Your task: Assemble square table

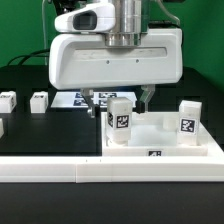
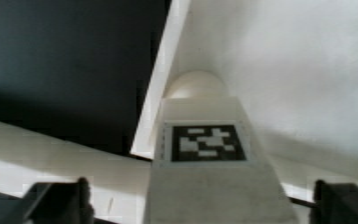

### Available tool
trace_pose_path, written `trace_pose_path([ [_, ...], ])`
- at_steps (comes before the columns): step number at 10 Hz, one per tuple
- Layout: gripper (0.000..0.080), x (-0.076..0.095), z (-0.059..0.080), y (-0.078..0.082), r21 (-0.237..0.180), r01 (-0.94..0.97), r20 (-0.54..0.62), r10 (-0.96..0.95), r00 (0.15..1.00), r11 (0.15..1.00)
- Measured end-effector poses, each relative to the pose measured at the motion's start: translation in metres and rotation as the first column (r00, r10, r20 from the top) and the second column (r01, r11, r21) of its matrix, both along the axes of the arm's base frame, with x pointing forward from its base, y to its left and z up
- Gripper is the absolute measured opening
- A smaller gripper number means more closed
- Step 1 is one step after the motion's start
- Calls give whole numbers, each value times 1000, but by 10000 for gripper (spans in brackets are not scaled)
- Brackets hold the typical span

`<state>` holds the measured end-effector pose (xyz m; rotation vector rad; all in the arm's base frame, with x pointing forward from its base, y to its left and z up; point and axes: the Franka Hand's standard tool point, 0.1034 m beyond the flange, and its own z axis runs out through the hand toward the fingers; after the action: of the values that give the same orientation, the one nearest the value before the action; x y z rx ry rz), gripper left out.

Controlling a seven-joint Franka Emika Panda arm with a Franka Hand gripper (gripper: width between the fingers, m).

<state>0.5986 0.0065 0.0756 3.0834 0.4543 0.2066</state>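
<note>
Top (image 1: 200,150): big white square, flat, rim up, low in the exterior view.

Leg (image 1: 120,120) (image 2: 208,120): upright on the top, at its near corner toward the exterior view's left, tag facing the exterior camera.

Second leg (image 1: 187,118): also upright on the top, at its near corner toward the exterior view's right.

Spare legs (image 1: 39,100): three, off the top, well apart from it toward the exterior view's left, on the black table (image 1: 30,130).

Gripper (image 1: 120,100) (image 2: 202,200): directly above the top's left corner, lowered around the leg. Jaws apart, one finger (image 2: 60,200) on each side of the leg. Gap visible on both sides in the wrist view, so nothing clamped.

Step in hand, as a judgement: fitting legs to the top, about to take hold of the corner leg, probably to turn it into its socket. Hard to say from either view whether the leg is already seated or only standing there.

Next move calls for:
- closing evenly on the leg's flat sides
- staying centred so neither finger touches first and tips it
- then pressing down while twisting about the leg's axis, without dragging the top

Three spare legs not yet on the top, so roughly halfway.
</note>
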Motion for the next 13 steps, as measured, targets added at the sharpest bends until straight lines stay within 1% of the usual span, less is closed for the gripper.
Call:
trace_pose_path([
  [1, 515, 0, 0, 0, 0, 0, 0, 0, 1000, 1000],
  [2, 364, 0, 0, 0, 0, 0, 0, 0, 1000, 1000],
  [3, 289, 0, 0, 0, 0, 0, 0, 0, 1000, 1000],
  [6, 289, 0, 0, 0, 4, 30, 0, -30, 1000, 1000],
  [8, 289, 0, 0, 0, 28, 182, 0, -182, 983, 983],
  [9, 289, 0, -1, 0, 54, 315, 1, -315, 949, 948],
  [11, 290, -1, -1, -1, 83, 496, -15, -496, 868, 865],
  [12, 290, -1, -1, -1, 102, 599, -29, -599, 800, 794],
  [13, 290, -2, -2, -2, 112, 668, -41, -668, 743, 736],
])
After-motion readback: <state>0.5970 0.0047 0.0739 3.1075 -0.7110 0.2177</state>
